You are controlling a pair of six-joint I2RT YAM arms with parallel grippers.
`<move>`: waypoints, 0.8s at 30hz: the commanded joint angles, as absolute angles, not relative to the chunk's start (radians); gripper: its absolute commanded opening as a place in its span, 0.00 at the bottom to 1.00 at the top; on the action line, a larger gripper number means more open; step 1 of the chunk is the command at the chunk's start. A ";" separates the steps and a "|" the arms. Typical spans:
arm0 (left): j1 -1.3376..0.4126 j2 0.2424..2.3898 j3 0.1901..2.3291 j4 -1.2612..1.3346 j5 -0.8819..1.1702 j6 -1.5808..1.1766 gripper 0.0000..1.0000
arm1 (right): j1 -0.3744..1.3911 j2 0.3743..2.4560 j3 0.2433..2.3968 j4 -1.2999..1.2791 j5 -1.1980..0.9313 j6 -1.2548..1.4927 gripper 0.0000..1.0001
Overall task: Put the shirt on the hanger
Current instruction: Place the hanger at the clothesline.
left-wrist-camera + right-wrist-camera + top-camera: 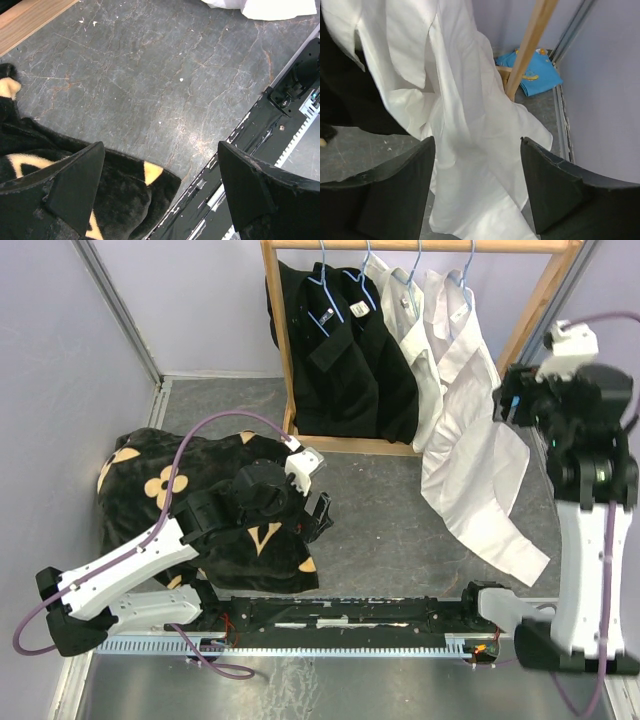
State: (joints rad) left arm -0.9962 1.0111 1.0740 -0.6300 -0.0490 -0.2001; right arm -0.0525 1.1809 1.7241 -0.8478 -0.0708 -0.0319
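Your task shirt (470, 430) is at the far right of the tabletop. It hangs from the hanger (469, 265) on the wooden rack (547, 300) that stands along the far edge. Only the hanger's hook and a short run of blue wire show above the collar; the rest is hidden inside the fabric. The shirt's lower part spills down onto the table (380, 510) toward the right edge, with a tail ending near the right arm's base. A second white shirt (418, 350) and the black shirts (340, 370) hang to its left, and the white folds overlap, so you cannot tell exactly where one shirt ends. Your right gripper (477, 190) is raised beside the shirt with its fingers spread wide and nothing between them. Its wrist view shows white cloth behind the gap, with the hem cut off at the bottom. A blue cloth (536, 70) lies behind the rack post, partly hidden. Your left gripper (160, 190) is raised near the middle of the table, also wide open and empty, at the edge of the black cloth with tan flowers (150, 490).
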 commanded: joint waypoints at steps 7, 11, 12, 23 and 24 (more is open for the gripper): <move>-0.998 0.999 1.051 -0.581 -0.039 -0.171 0.99 | -0.054 0.687 1.311 -0.893 0.031 0.337 0.80; -0.997 0.968 1.027 -0.581 -0.059 -0.173 0.99 | -0.054 0.599 1.181 -1.048 0.005 0.470 0.84; -0.998 0.963 1.021 -0.577 -0.059 -0.175 0.99 | -0.055 0.571 1.132 -1.069 0.008 0.511 0.86; -0.997 0.986 1.025 -0.572 -0.034 -0.182 0.99 | -0.054 0.447 0.721 -1.028 0.347 0.994 0.91; -0.997 0.984 1.023 -0.571 -0.035 -0.183 0.99 | -0.054 0.485 0.704 -1.005 0.366 1.014 0.93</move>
